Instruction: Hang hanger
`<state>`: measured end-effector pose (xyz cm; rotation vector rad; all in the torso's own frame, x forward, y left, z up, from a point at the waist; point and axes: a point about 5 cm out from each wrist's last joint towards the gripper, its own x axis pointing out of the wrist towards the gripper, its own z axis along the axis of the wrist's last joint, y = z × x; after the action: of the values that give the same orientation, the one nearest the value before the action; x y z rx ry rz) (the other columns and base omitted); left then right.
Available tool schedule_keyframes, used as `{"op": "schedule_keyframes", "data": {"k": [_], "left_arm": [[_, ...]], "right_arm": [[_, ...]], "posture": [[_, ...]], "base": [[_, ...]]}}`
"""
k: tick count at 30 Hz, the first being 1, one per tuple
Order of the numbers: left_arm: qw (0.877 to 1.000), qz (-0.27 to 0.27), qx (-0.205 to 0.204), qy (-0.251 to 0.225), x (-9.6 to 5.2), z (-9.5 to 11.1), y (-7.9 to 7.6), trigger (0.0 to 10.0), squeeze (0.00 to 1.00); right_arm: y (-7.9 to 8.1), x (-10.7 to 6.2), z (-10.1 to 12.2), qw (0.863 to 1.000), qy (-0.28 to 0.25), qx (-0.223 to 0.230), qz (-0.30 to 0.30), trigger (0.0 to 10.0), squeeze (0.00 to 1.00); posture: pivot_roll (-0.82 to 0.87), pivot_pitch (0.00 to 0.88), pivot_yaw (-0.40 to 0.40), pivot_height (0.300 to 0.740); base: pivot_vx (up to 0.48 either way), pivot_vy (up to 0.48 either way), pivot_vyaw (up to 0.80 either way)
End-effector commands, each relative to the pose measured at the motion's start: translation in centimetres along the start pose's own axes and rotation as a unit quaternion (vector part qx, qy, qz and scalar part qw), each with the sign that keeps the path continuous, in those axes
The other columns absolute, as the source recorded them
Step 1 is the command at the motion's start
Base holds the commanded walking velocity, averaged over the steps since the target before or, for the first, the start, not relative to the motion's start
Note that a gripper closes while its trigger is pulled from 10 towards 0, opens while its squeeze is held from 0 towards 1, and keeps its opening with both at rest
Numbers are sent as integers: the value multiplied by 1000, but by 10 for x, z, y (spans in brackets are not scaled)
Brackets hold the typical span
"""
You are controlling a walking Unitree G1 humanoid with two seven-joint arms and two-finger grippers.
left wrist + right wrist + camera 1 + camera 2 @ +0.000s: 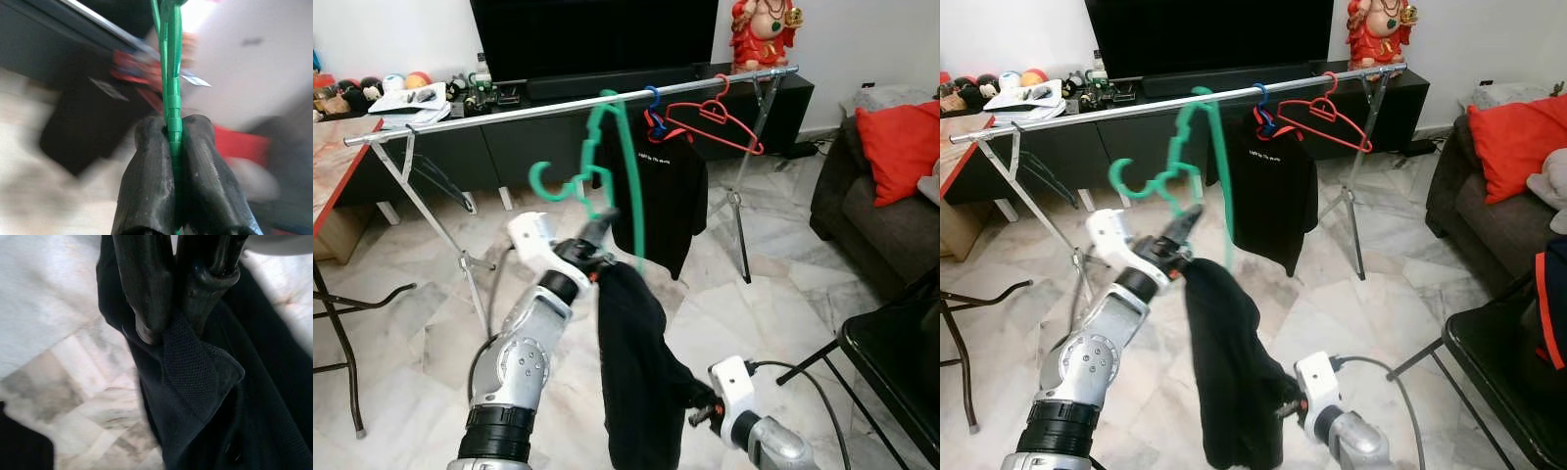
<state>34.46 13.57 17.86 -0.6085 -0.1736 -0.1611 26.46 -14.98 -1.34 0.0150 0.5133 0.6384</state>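
The rail (509, 115) of the clothes rack runs across the room and serves as the mark for everything here. Below its left end the floor (401, 352) is open, with a red-edged tabletop (333, 166) off to that side. Just below the middle of the rail, the left pincer (590, 238) is clamped tight on the green hanger (607, 166), the thin plastic pinched between both fingers (146, 181). It holds the frame raised, but the hanger is turned sideways; the hook is not over the rail yet, and points left in the open below it. A black garment (636, 372) droops from the hanger toward the floor. Lower, well beneath the rail, the right pincer (697, 415) is closed on a fold of that cloth, probably to keep it from swinging or slipping off. Right of the green hanger, a black shirt (661, 186) and a red hanger (715, 122) already hang on the rail. The bare stretch of rail lies left of the green hanger, so room for shifting is on that side.
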Motion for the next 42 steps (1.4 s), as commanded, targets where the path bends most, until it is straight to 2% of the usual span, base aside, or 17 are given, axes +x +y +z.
{"op": "schedule_keyframes", "data": {"k": [1,2,4,6,11,12,15,17,19,20,23,26,31,39,40,41,42], "left_arm": [[994,71,49,-62,3,20,15,10000,0],[994,71,49,-62,3,20,15,10000,0],[977,116,158,-85,1,27,24,10000,0],[969,147,178,-89,0,26,30,10000,0],[985,156,42,-58,-2,7,33,10000,0],[996,81,-33,8,0,-13,18,10000,0],[998,39,31,47,-2,-23,12,10000,0],[978,13,179,104,-5,-35,21,10000,0],[903,-32,397,163,-18,-50,43,10000,0],[882,-42,430,189,-26,-56,57,10000,0],[864,8,421,275,-61,-70,107,10000,0],[836,22,443,322,-82,-77,127,10000,0],[812,135,374,428,-163,-104,175,10000,0],[782,201,335,485,-215,-117,190,10000,0],[780,208,328,491,-220,-119,191,10000,0],[777,214,321,498,-226,-122,191,10000,0],[774,221,314,504,-231,-124,191,10000,0]], "right_arm": [[4,0,-1,999,0,1,32,0,0],[4,0,-1,999,0,1,32,0,0],[5,-2,-1,999,2,-1,50,0,0],[6,-3,-1,999,2,0,54,0,0],[10,-3,-1,996,-3,2,86,0,0],[11,-3,0,996,-5,-2,86,0,0],[7,-2,0,998,-2,-9,58,0,0],[-1,-4,2,1000,-3,-7,13,0,0],[-12,-6,2,999,-5,-2,-49,0,0],[-15,-8,3,998,-11,0,-70,0,0],[-31,-14,14,984,-68,38,-162,0,0],[-39,-19,18,971,-96,60,-210,0,0],[-57,-38,29,911,-192,133,-340,0,0],[-45,-36,24,908,-197,128,-346,0,0],[-43,-36,22,909,-193,126,-347,1373,0],[-40,-35,20,912,-186,117,-347,10000,0],[-37,-34,18,914,-180,108,-348,10000,0]], "posture": [[29,58,38,740],[29,58,38,740],[36,62,39,740],[35,65,39,740],[34,68,41,740],[37,68,44,740],[31,70,45,740],[35,69,45,740],[42,67,47,740],[42,67,47,740],[42,67,52,740],[41,67,54,740],[31,68,53,740],[23,69,50,740],[22,68,50,740],[24,68,51,740],[24,68,52,740]], "base": [[0,0,0],[0,0,0],[0,0,0],[0,0,0],[0,0,0],[0,0,0],[0,0,0],[0,0,0],[0,0,0],[0,0,0],[0,0,0],[0,0,0],[0,0,0],[0,0,0],[0,0,0],[0,0,0],[0,0,0]]}}
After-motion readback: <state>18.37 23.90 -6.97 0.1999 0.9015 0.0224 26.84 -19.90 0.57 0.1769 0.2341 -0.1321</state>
